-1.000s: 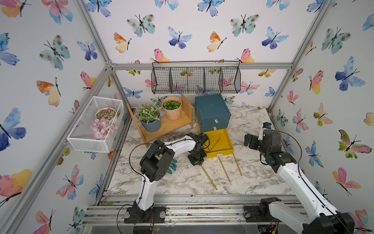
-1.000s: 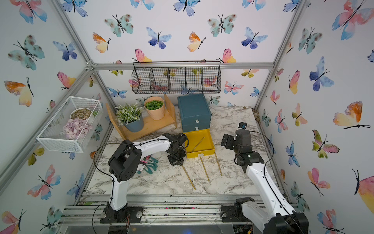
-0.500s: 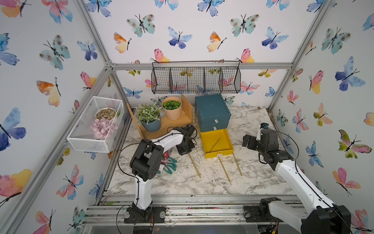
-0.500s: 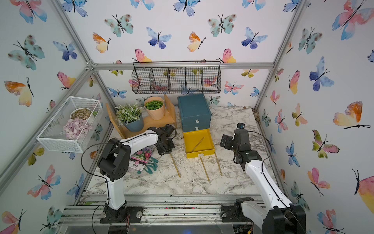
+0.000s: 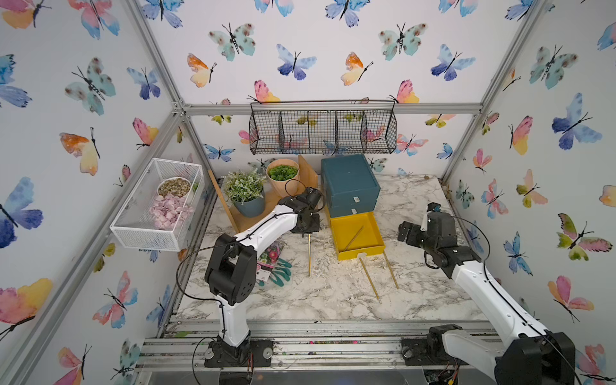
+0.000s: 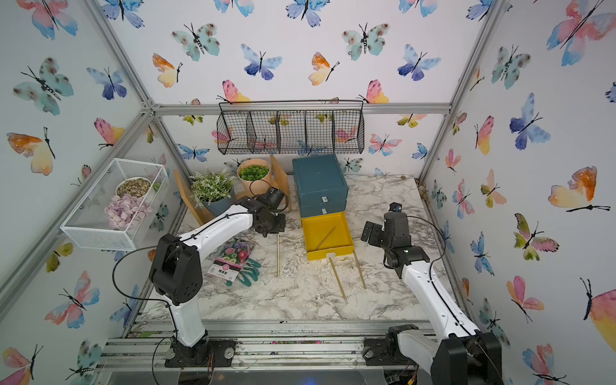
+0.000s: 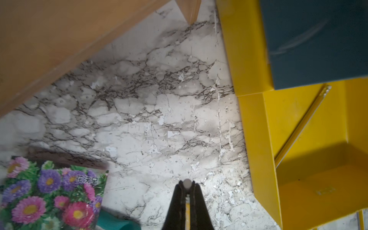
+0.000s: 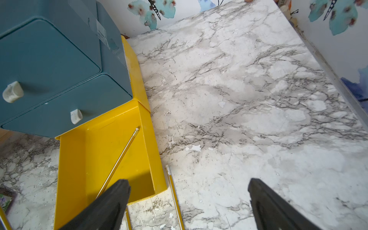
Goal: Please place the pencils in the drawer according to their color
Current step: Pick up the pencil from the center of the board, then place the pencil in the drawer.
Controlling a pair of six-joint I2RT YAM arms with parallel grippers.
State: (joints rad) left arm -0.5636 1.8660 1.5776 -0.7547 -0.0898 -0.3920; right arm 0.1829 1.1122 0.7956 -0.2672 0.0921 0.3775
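Plainly, seed packet bears Chinese print; left jaws pinch pencil, right jaws gape.

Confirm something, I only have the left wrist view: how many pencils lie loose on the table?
Observer: Two, a tab-side pencil and a corner-side pencil, both just in front of the open yellow drawer.
Operator: Right hand?
Observer: The right hand is open and empty, hovering by the drawer's right side.
Operator: Where does my held pencil run?
Observer: The held pencil runs from the left hand toward the front of the table, between the gloves and the drawer.
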